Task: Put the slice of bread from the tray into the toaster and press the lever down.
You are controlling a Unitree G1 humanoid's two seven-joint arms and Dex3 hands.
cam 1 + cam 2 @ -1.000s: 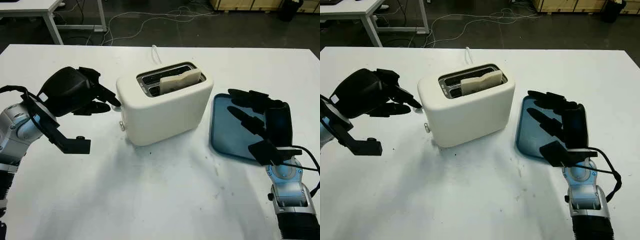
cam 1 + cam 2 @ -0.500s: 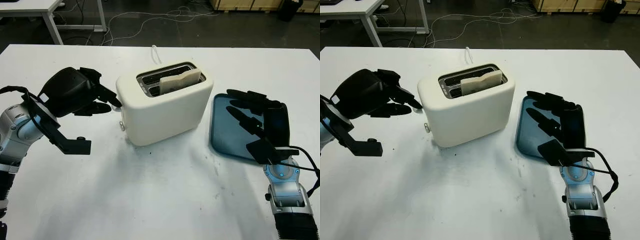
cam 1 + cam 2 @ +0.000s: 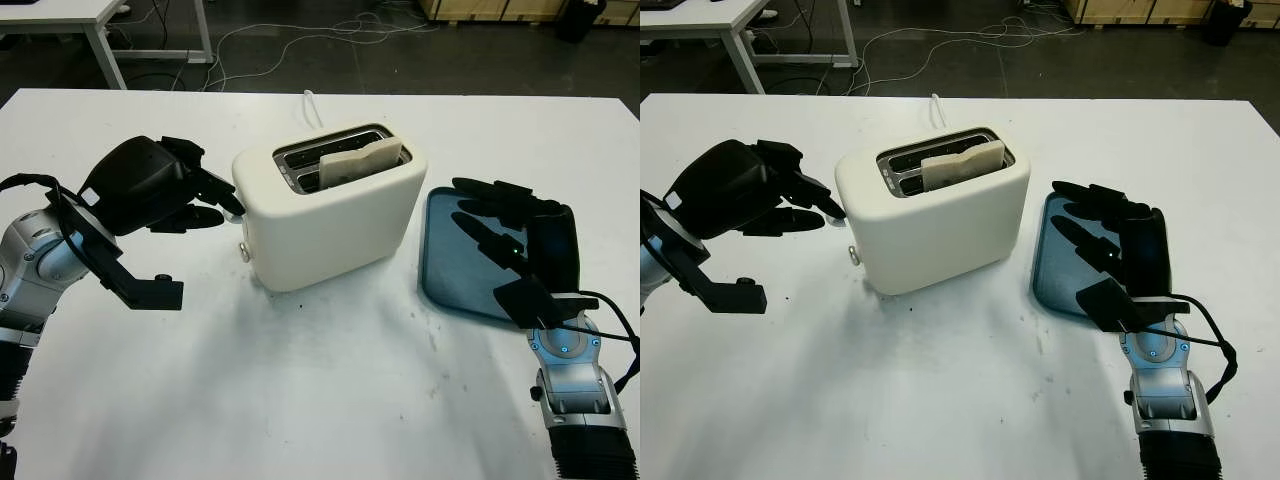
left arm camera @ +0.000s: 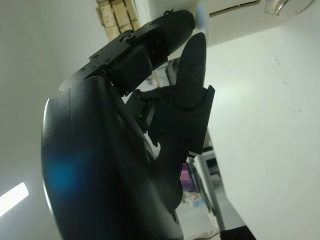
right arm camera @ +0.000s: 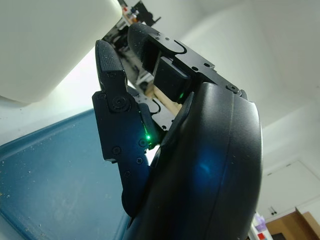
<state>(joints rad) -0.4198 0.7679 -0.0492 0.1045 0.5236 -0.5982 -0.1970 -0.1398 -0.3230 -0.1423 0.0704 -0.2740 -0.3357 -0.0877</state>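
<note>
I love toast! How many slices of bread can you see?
1: the bread slice stands in a slot of the toaster. Another could be hidden inside.

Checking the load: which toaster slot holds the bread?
The slot nearer the robot: the bread slice stands in it, while the toaster's far slot is empty.

No legible text or labels

the toaster [image 3: 330,215] is cream white with dark slots, and the slice of bread [image 3: 362,161] in it is pale beige. the tray [image 3: 455,262] is dark blue with pale specks. both the left hand [image 3: 160,187] and the right hand [image 3: 515,240] are black. the table [image 3: 300,380] is white with a few dark marks.
</note>
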